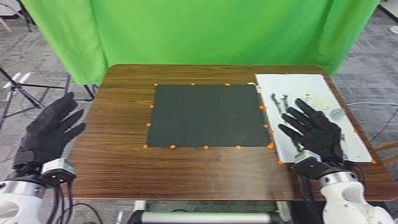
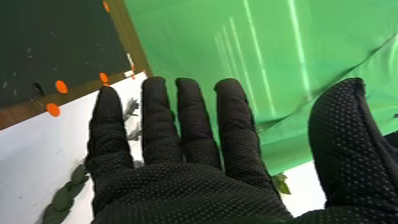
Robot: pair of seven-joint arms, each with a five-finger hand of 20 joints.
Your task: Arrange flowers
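Right hand (image 1: 315, 132): released, fingers extended, above white board (image 1: 293, 82). Left hand (image 1: 44, 132): released, by table's (image 1: 115, 172) left edge; park it there. Twisted green stem (image 2: 64, 197), apparent flower part: on white board, ungrasped. Probable step: pick. Align your thumb and fingers across one stem before lowering. Pinch lightly near mid-length; avoid crushing leaf (image 2: 282, 183) or dragging neighbouring pieces. Raise vertically, then traverse toward dark mat (image 1: 209, 115).
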